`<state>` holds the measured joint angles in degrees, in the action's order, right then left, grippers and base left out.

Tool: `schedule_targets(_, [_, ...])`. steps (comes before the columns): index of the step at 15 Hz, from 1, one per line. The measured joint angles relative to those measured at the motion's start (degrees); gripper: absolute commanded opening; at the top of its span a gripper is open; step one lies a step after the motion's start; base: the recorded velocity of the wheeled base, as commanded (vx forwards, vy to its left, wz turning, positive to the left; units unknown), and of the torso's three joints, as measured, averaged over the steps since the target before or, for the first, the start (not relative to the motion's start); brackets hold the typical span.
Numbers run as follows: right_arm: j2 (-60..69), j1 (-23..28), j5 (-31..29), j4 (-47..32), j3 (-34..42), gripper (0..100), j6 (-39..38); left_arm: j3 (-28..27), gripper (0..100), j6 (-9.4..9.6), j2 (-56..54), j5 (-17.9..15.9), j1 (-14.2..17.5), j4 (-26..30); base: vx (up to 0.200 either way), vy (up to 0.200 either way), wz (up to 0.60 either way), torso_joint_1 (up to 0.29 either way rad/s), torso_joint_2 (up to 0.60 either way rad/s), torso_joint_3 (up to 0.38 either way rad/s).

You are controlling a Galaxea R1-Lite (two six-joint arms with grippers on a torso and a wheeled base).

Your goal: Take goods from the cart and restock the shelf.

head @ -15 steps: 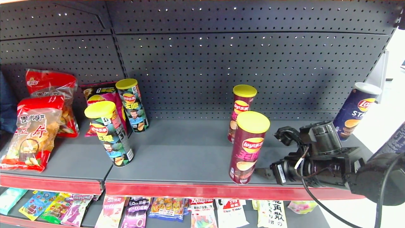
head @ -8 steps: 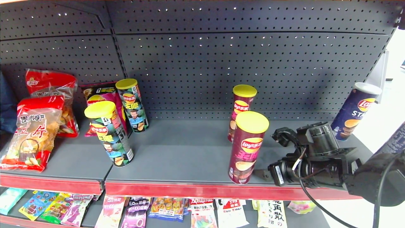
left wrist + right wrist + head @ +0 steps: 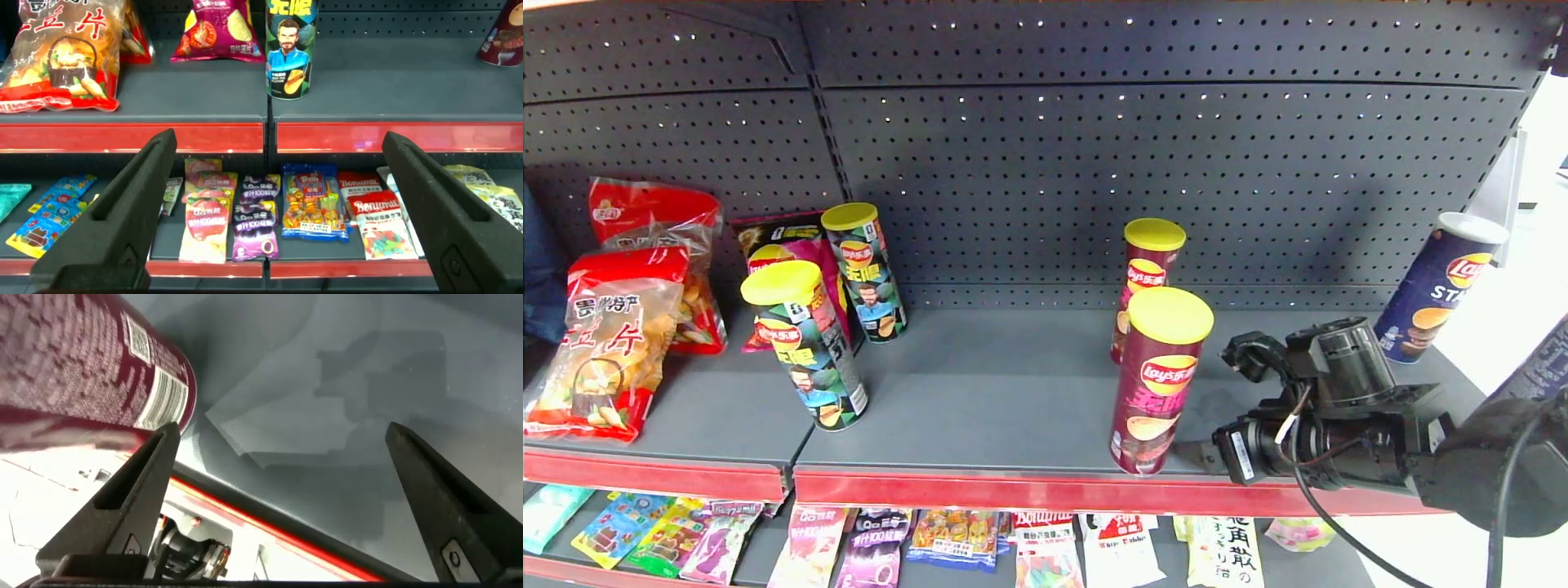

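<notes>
I am looking at the grey shelf (image 3: 996, 392), which is running the whole width in front of a dark pegboard back (image 3: 1094, 163). On the tier below, flat snack packets (image 3: 931, 543) are lying in a row. At the left end, two red crisp bags (image 3: 613, 343) are leaning one in front of the other, with a purple crisp bag (image 3: 784, 253) beside them. Two green cans are standing there, one near the front (image 3: 805, 355) and one behind (image 3: 863, 272). A dark blue can (image 3: 1437, 286) is standing at the far right end.

The front maroon can (image 3: 1161, 380) is standing upright at the shelf's front edge, right of centre, with a rear maroon can (image 3: 1147, 261) just behind it. My right hand (image 3: 279, 433) is hanging low beside that front can on its right, its fingers spread wide and holding nothing. One finger is sitting just beside the can's base, and I cannot tell whether it is touching. My left hand (image 3: 278, 139) is spread too, empty, facing the lower tier's packets.
</notes>
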<state>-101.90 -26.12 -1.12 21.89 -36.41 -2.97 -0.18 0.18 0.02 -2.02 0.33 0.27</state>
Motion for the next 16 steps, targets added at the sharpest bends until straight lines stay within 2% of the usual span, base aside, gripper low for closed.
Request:
schedule_targets(5, [6.51, 1.01, -0.57, 0.02, 5.49, 100, 0.16, 0.00, 100, 0.00, 0.00, 0.02, -0.02, 0.00, 0.000, 0.000, 0.00, 0.000, 0.00, 0.000])
schedule_targets(9, [21.03, 2.45, -0.10, -0.04, 11.28, 100, 2.49, 0.00, 100, 0.00, 0.00, 0.02, -0.02, 0.00, 0.000, 0.000, 0.00, 0.000, 0.00, 0.000])
schedule_targets(11, [31.01, 5.79, 2.54, -0.15, 15.06, 100, 5.81, 0.00, 100, 0.00, 0.00, 0.00, -0.02, 0.02, 0.000, 0.000, 0.00, 0.000, 0.00, 0.000])
schedule_targets(14, [48.59, 14.60, 9.26, -0.83, 21.83, 100, 10.78, 0.00, 100, -0.02, 0.00, 0.02, -0.02, 0.05, 0.000, 0.000, 0.00, 0.000, 0.00, 0.000])
schedule_targets(16, [61.75, 19.08, 11.30, -3.25, 26.33, 100, 11.42, 0.00, 100, 0.00, 0.00, 0.02, -0.02, 0.02, 0.000, 0.000, 0.00, 0.000, 0.00, 0.000])
